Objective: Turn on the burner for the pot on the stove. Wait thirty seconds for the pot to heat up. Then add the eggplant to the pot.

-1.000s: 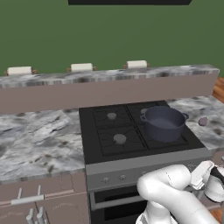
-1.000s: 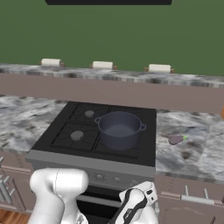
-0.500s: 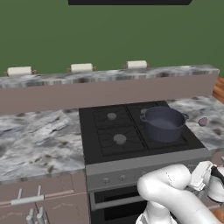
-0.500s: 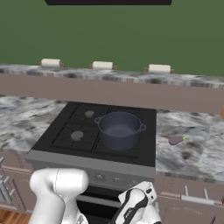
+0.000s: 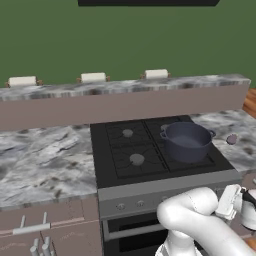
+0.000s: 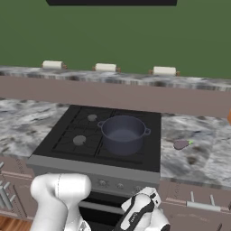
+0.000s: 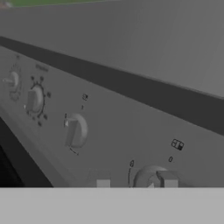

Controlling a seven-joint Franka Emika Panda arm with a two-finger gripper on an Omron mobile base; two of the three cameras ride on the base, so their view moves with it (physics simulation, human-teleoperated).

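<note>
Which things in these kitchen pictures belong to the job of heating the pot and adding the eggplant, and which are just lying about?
Belong to the job:
pot
stove
stove knobs
eggplant
end effector

Just lying about:
three pale rolls on the back ledge
marble counter
drawer handles

Dark green back wall [image 5: 125, 45], raised marble-topped ledge [image 5: 125, 87] with brownish face, three white rolls [image 5: 93, 78] along it, grey-veined marble counter [image 5: 45, 160], taupe drawers with bar handles [image 5: 30, 230], wood floor [image 6: 11, 223].
</note>
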